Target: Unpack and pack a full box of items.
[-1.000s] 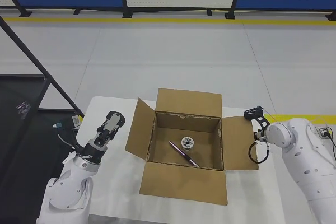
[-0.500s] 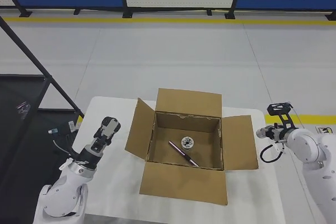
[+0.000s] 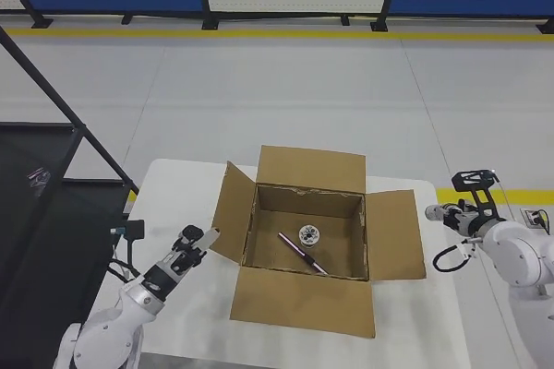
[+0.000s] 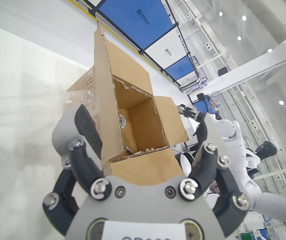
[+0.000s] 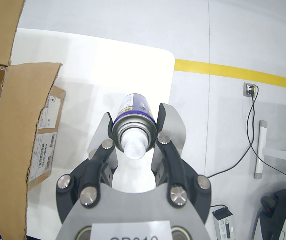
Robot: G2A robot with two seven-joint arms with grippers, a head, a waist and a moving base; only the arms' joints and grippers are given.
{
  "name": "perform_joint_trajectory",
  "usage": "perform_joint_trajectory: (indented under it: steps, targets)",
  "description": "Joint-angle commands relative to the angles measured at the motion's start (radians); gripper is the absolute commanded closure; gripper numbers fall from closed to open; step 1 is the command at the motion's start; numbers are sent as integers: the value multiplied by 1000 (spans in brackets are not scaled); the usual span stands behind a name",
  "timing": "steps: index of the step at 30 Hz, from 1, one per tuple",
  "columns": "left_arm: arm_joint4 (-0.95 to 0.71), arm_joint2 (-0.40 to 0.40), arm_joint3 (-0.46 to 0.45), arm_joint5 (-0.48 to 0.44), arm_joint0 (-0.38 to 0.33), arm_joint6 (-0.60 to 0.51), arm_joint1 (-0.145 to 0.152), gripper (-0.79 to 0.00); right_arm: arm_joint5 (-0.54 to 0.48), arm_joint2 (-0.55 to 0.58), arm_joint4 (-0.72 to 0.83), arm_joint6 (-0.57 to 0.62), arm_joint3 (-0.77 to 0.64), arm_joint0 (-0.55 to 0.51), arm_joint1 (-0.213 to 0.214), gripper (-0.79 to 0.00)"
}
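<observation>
**A:** Bright all over, with the light falling from above. The ceiling lamps [image 4: 244, 17] show as hard white spots.

**B:** Shadows are soft, though. The box [image 3: 305, 300] throws a faint one, and its inside is dimmer than its flaps.

**A:** The counter [image 5: 122, 71] glares almost pure white beyond the spray can [image 5: 134, 116], and the can's metal rim glints.

**B:** The wrist lenses bend things too. The counter's edge and the yellow floor line [image 5: 233, 72] both bow slightly towards the frame's edge.
</observation>
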Motion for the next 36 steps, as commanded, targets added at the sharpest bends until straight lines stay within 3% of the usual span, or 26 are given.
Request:
perform_joint_trajectory:
  steps: [1,2,8,24,36]
  targets:
    - [33,12,0,11,3,11,2,-268,-9,-5,2,0,9,6,0,0]
    - [50,17,1,18,4,20,2,-163,-12,-6,2,-2,15,9,0,0]
    - [122,47,-1,56,9,60,7,0,-32,-16,6,-7,44,26,0,0]
    - [167,71,8,146,-8,143,15,0,-87,-46,26,-5,128,66,1,0]
    - [148,17,14,161,7,180,27,0,-104,-103,0,45,190,134,-1,0]
